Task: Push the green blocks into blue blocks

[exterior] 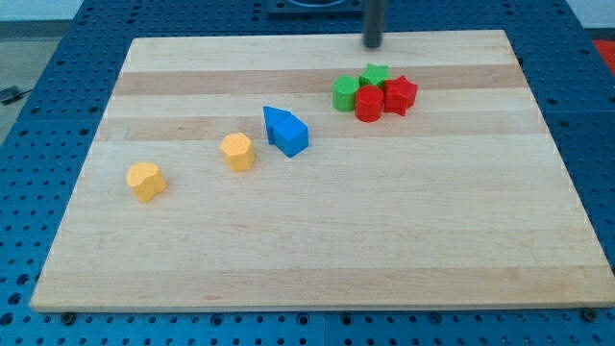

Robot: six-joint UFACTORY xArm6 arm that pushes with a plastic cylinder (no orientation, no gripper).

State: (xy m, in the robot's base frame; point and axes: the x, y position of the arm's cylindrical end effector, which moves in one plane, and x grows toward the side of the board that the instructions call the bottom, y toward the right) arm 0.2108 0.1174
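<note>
Since my tip (373, 44), a bare rod w/ no jaws & holding nothing, sits by the board's top edge just above the green blocks (357, 88), I'd go round their right side, dodge the red blocks (386, 98) touching them, & push left-down to the blue blocks (285, 131) mid-board.

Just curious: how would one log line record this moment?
my tip: above green blocks, apart | red blocks: touching greens | blue blocks: left, apart
</note>
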